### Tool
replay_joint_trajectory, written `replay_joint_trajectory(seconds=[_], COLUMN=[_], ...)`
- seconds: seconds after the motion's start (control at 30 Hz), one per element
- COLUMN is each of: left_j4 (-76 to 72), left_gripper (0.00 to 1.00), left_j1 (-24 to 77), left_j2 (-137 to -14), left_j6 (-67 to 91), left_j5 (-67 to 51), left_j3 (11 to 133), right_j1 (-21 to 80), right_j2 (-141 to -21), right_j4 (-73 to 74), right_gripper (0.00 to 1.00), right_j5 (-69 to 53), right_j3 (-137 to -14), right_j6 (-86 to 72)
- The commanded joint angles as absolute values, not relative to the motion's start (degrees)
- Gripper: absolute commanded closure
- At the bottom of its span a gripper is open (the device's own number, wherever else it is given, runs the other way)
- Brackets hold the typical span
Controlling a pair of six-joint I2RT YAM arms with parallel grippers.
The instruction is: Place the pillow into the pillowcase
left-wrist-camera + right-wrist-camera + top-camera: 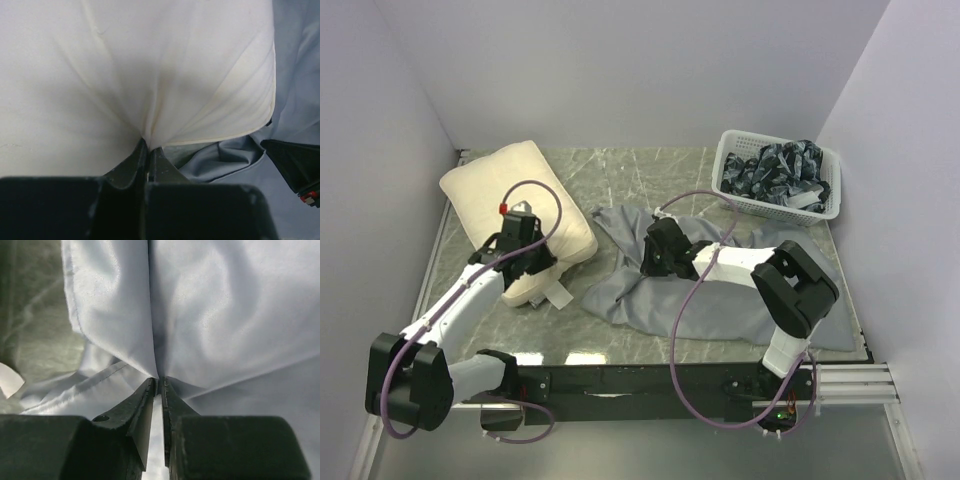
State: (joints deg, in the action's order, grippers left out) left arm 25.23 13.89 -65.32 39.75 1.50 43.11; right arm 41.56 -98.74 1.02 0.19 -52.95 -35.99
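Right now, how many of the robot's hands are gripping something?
2. The left hand pinches the cream pillow on the left. The right hand pinches the grey pillowcase near the middle. No other hands show.

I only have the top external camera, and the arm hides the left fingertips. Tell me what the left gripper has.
Observer: On the left wrist camera, the left gripper is shut on a pinch of the pillow. The cream fabric is drawn into creases that run to the fingertips.
Operator: Now report the right one.
Observer: On the right wrist camera, the right gripper has its tips closed on a fold of the grey pillowcase. The cloth gathers to a point exactly there.
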Motion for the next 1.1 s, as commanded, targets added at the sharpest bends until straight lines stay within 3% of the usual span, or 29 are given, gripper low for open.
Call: replay_joint_trajectory(seconds=[0.0,0.03,0.1,0.2,0.57,1.07], left_j4=[21.35,21.1,18.56,17.75,16.88,6.87], left_gripper=[0.8,0.63,0.39,0.24,0.27,0.27], left_j1=[19.06,20.03,22.32,25.04,38.92,42.19], left_j2=[-67.49,-68.81,-68.73,-67.42,-62.85,-71.27], left_j6=[42.18,43.75,45.17,45.09,40.25,35.07], left_j5=[4.11,5.17,5.8,6.5,6.95,6.16], left_j3=[40.96,40.52,38.42,37.79,39.82,40.51], right_j1=[42.1,42.19,42.1,42.19,42.19,42.1], right_j2=[-100.99,-100.73,-100.29,-100.11,-99.84,-101.6], right_j4=[0.44,0.27,0.35,1.58,3.08,2.9], right_gripper=[0.81,0.81,0.8,0.8,0.8,0.8], right_j5=[0.79,0.79,0.62,0.7,0.18,-2.02], right_j3=[-54.41,-54.4,-54.75,-55.98,-58.18,-60.03], right_j6=[-34.54,-34.63,-34.54,-33.93,-33.31,-33.84])
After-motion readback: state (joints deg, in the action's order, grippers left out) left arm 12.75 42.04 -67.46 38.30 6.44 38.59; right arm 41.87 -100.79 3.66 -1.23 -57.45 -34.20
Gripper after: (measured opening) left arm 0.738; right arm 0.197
